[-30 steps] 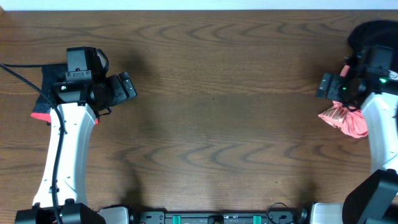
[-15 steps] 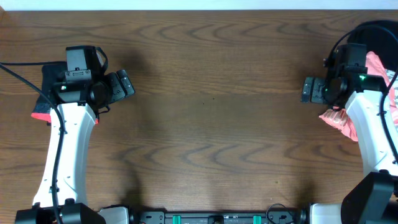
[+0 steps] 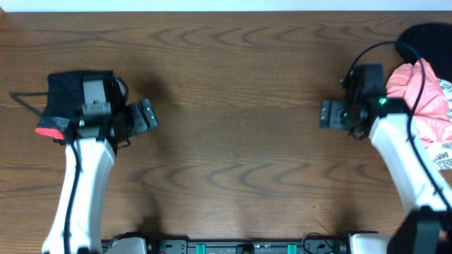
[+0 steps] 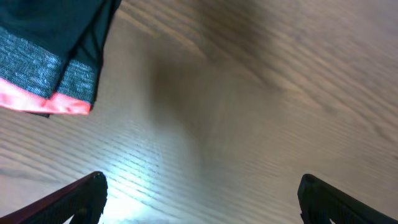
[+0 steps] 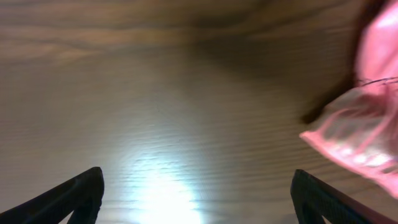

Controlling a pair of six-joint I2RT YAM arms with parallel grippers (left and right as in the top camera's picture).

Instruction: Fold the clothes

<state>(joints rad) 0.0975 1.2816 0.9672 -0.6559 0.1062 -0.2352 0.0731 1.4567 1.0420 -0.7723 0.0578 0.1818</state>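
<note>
With both arms over bare wood, nothing is gripped. Brown wood-grain surface [image 3: 240,148] fills the overhead view, middle bare.

Left arm [image 3: 88,176] comes up from the bottom-left. Right arm [image 3: 395,152] comes up from the bottom-right, angled inward.

Clothes sit in two spots, well apart:
- pink garment [image 3: 427,99], crumpled, at the far right edge, just behind the right arm's wrist. Its edge also shows at the right of the right wrist view [image 5: 367,124]. A black item [image 3: 424,35] lies above it and a patterned white fabric [image 3: 443,141] below.
- dark folded garment [image 3: 63,92] with a coral hem, far left, partly under the left wrist. The hem is clear in the top-left of the left wrist view [image 4: 43,62].

Left pincer [image 3: 145,116] points right: fingers spread wide, empty, only wood between them [image 4: 199,199].
Right pincer [image 3: 330,114] points left: fingers spread wide too, empty, over bare wood [image 5: 196,196].
</note>
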